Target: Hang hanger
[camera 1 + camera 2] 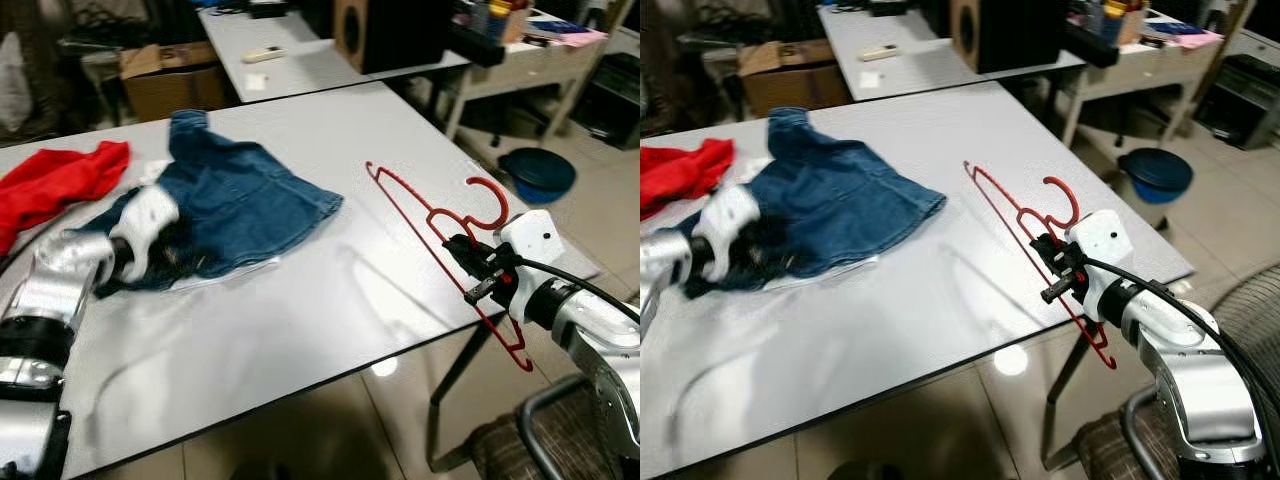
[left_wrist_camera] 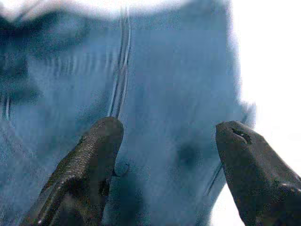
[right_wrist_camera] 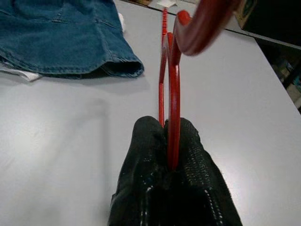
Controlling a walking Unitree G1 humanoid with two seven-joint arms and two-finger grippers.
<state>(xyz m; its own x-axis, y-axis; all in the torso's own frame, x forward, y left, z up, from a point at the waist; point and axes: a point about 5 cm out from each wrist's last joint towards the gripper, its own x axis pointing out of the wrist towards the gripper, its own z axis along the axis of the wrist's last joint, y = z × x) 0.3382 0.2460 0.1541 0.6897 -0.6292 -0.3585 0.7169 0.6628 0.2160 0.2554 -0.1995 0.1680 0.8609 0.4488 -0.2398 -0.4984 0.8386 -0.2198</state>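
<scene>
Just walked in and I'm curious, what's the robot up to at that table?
The robot is working with clothes at a white table. Its right gripper is shut on a red hanger, holding it above the table's right edge. Its left gripper is open, fingers apart over the denim garment lying flat on the table. A red cloth lies beside the denim. The garment is not yet on the hanger.

The right pincer (image 1: 478,268) grips a red hanger (image 1: 440,225) above the table edge (image 1: 420,345), beside denim clothing (image 1: 235,205).
</scene>
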